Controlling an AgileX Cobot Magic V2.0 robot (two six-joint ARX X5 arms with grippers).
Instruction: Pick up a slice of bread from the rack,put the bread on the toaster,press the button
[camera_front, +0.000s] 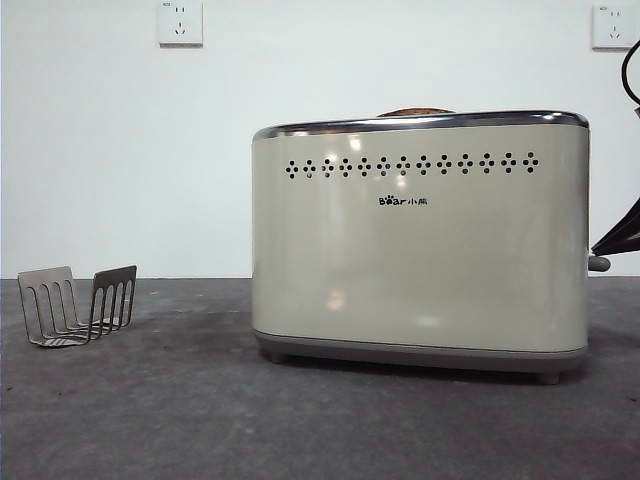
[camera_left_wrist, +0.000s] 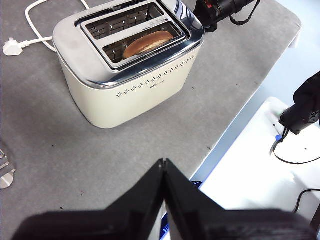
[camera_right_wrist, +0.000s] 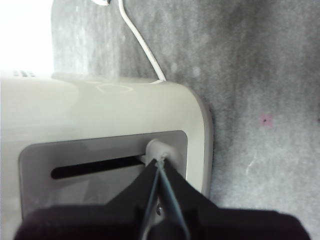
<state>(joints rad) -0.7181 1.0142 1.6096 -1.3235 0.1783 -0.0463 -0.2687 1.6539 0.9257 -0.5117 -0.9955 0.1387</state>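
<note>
The cream toaster (camera_front: 420, 260) stands right of centre on the grey table. The slice of bread (camera_left_wrist: 148, 42) sits sunk in the toaster's (camera_left_wrist: 135, 90) nearer slot; only its brown dome (camera_front: 415, 112) peeks over the chrome rim. The grey rack (camera_front: 78, 305) stands bare at the far left. My right gripper (camera_right_wrist: 159, 161) is shut, its tips touching the grey button (camera_right_wrist: 156, 149) at one end of its slot in the narrow side of the toaster (camera_right_wrist: 100, 110); the front view shows the button (camera_front: 598, 264) low at the right. My left gripper (camera_left_wrist: 163, 162) hangs shut and holds nothing, high above the table.
A white power cable (camera_left_wrist: 37, 10) and plug (camera_left_wrist: 11, 46) lie behind the toaster. The table's edge (camera_left_wrist: 225, 135) runs well in front of the toaster, with a white surface (camera_left_wrist: 260, 165) beyond. Two wall sockets (camera_front: 180, 22) (camera_front: 612, 26) sit on the back wall.
</note>
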